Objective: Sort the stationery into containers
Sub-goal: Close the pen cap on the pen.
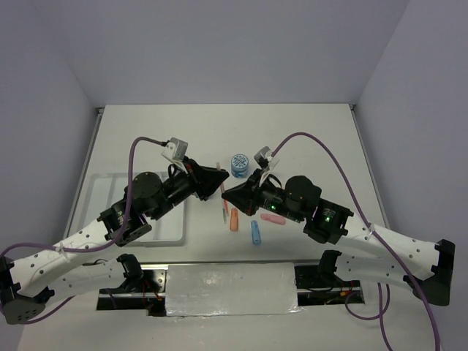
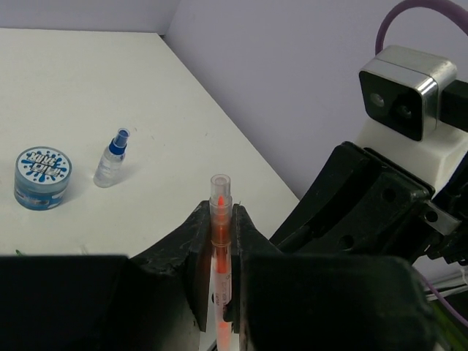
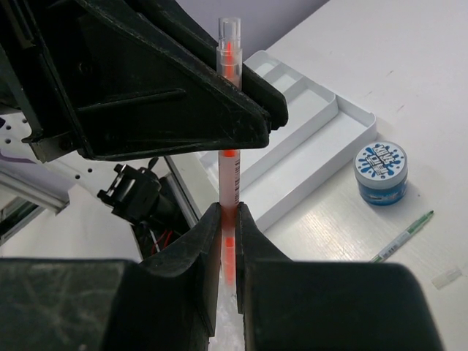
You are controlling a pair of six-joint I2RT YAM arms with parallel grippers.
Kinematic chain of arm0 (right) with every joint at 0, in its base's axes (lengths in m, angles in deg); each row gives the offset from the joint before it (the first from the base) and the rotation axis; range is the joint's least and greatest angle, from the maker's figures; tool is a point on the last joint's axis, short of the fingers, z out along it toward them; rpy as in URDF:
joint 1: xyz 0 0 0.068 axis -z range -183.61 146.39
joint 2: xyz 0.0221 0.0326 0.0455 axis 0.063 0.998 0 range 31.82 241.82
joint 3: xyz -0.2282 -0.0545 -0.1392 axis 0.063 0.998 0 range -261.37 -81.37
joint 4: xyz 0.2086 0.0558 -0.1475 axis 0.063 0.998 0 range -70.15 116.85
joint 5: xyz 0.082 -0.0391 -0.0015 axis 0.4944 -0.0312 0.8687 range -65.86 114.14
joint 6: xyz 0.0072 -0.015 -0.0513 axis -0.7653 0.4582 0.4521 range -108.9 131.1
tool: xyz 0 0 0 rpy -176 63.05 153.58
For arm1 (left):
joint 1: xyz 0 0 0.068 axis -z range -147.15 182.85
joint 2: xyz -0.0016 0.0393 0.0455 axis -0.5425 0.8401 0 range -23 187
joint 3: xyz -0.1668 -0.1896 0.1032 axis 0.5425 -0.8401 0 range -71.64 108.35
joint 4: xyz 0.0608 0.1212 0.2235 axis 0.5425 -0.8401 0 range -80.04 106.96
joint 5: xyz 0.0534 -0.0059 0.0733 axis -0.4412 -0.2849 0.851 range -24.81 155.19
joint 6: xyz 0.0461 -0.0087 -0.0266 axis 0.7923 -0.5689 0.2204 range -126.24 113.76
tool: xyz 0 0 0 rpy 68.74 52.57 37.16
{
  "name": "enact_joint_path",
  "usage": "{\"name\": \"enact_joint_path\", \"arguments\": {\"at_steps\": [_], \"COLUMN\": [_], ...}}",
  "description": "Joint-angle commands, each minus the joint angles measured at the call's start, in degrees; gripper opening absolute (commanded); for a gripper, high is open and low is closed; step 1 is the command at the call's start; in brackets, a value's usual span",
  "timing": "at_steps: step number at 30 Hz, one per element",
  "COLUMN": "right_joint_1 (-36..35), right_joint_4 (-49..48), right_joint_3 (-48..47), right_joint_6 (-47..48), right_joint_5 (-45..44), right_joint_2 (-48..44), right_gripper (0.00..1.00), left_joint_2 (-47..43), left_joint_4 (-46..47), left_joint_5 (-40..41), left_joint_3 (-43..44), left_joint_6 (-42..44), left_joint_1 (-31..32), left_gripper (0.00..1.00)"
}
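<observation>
An orange pen (image 2: 220,196) with a clear cap is held above the table by both grippers at once. My left gripper (image 2: 219,223) is shut on its upper part. My right gripper (image 3: 228,219) is shut on its lower part (image 3: 229,172). In the top view the two grippers (image 1: 219,180) (image 1: 229,193) meet tip to tip at the table's middle. The white divided tray (image 1: 117,191) lies at the left and shows in the right wrist view (image 3: 311,139). A blue-and-white pot (image 1: 238,164), an orange marker (image 1: 234,222), a blue marker (image 1: 255,232) and a pink marker (image 1: 271,217) lie on the table.
A small clear blue-capped bottle (image 2: 112,156) and a pot (image 2: 42,177) lie beyond my left gripper. A green pen (image 3: 404,235) and a pot (image 3: 380,172) lie beside the tray. Grey walls enclose the table on three sides.
</observation>
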State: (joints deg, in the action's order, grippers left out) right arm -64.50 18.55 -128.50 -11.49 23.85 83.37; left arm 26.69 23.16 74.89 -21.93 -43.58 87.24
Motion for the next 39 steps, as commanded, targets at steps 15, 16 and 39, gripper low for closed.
{"name": "enact_joint_path", "arguments": {"at_steps": [15,16,39], "right_joint_1": [-0.4,-0.4,-0.4], "right_joint_4": [-8.7,-8.8,-5.5], "right_joint_3": [-1.1,-0.6,-1.2], "right_joint_6": [2.2,2.0,1.7], "right_joint_5": [10.6,10.4,7.5], "right_joint_2": [0.0,-0.1,-1.3], "right_gripper": [0.03,0.0,0.0], "left_joint_2": [-3.2,-3.2,-2.0], "left_joint_4": [7.2,7.2,-0.7], "left_joint_5": [-13.5,-13.6,-10.0], "left_joint_3": [-1.1,-1.0,8.5], "left_joint_6": [3.1,3.2,9.1], "left_joint_1": [0.2,0.3,0.1], "left_gripper": [0.0,0.0,0.87]}}
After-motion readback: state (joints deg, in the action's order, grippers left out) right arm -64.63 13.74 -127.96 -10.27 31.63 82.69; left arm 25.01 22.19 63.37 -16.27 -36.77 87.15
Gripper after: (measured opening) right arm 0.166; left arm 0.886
